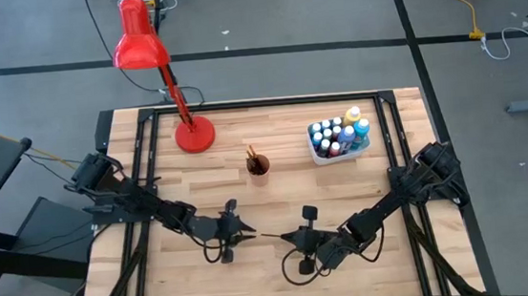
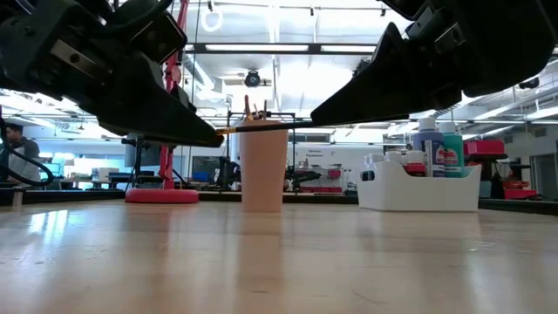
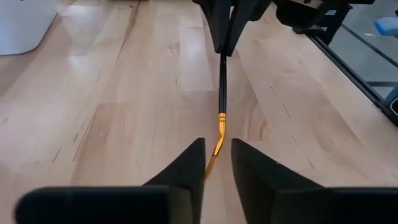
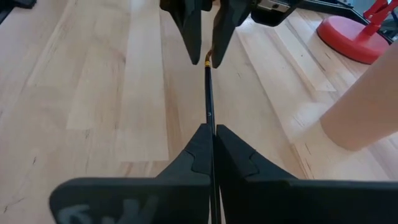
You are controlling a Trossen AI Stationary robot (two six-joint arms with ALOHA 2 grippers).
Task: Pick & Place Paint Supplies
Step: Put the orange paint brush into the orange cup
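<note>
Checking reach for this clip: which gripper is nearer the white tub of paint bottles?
Right. The right gripper sits below and left of the white tub, holding the paintbrush; the left gripper is farther left, at the brush's other end.

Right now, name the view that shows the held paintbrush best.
Left wrist view: the paintbrush spans both hands, golden end at the left hand. Right wrist shows mainly its handle; high and low views, a thin line.

You cannot tell whether the left gripper's dark fingers (image 3: pixel 189 171) touch the thin dark-handled paintbrush's (image 3: pixel 221 87) orange-yellow end between them.
</note>
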